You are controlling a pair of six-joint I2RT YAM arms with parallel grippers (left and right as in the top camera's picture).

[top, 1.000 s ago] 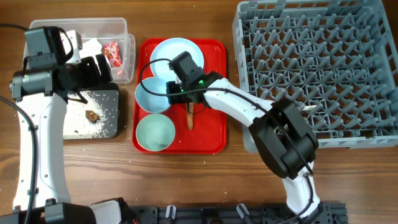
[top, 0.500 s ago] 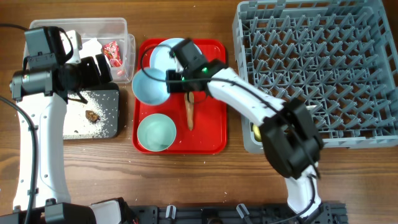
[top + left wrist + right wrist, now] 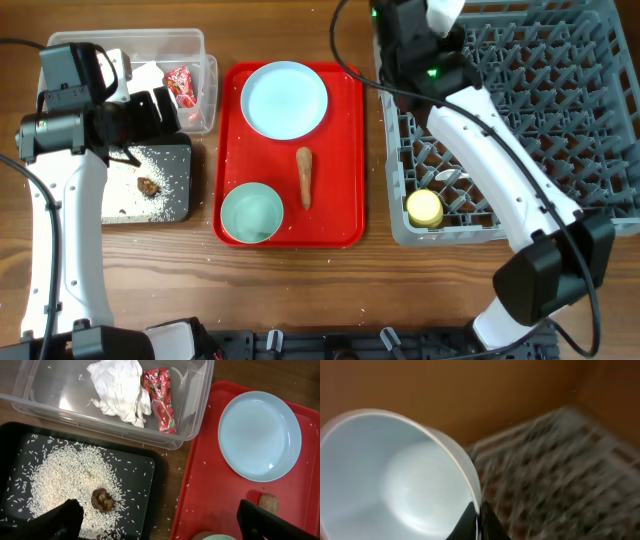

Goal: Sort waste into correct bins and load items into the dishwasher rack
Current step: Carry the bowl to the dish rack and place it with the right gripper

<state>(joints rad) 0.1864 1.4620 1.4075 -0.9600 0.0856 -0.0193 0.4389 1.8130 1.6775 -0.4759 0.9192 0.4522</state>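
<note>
My right gripper (image 3: 479,515) is shut on the rim of the pale-blue bowl (image 3: 385,475), held above the far left corner of the grey rack (image 3: 540,110); the arm hides the bowl from overhead. The yellow cup (image 3: 424,208) stands in the rack's near left corner. The pale-blue plate (image 3: 285,98), brown cone (image 3: 304,178) and mint-green bowl (image 3: 250,213) lie on the red tray (image 3: 345,200). My left gripper (image 3: 160,527) is open above the black tray (image 3: 15,435), which holds rice (image 3: 60,480) and the brown lump (image 3: 102,500). The clear tub (image 3: 40,395) holds tissue (image 3: 120,385) and the wrapper (image 3: 160,397).
The red tray sits between the bins on the left and the rack on the right. A few rice grains lie scattered on the red tray and the wooden table. A black rail runs along the table's front edge.
My right gripper has lifted the pale-blue bowl off the red tray and carried it right and back to the rack. The plate is now uncovered. The left arm has not moved.
</note>
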